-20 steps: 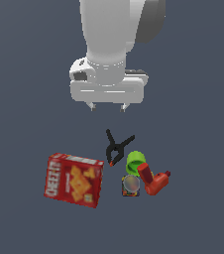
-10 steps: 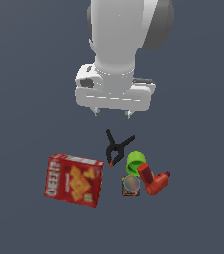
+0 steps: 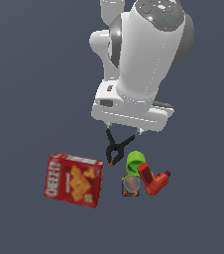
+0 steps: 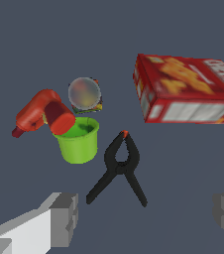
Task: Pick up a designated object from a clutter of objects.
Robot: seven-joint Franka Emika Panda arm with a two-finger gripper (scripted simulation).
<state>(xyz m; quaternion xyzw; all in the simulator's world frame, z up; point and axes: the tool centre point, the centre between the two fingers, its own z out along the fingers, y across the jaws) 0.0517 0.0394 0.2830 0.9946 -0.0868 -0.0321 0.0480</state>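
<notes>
Two fingers (image 4: 64,218) stand wide apart and hold nothing; they hang above the clamp (image 4: 118,168), clear of the bench (image 3: 25,99). Step in hand, by judgement: approach, with no grasp begun. Beyond the clamp stands the cup (image 4: 78,141). The drill (image 4: 42,114), the target, lies touching the cup, just beside the can (image 4: 84,94). The box (image 4: 188,89) lies well apart. Next move: shift the fingers sideways over the drill, then descend without striking the cup.
</notes>
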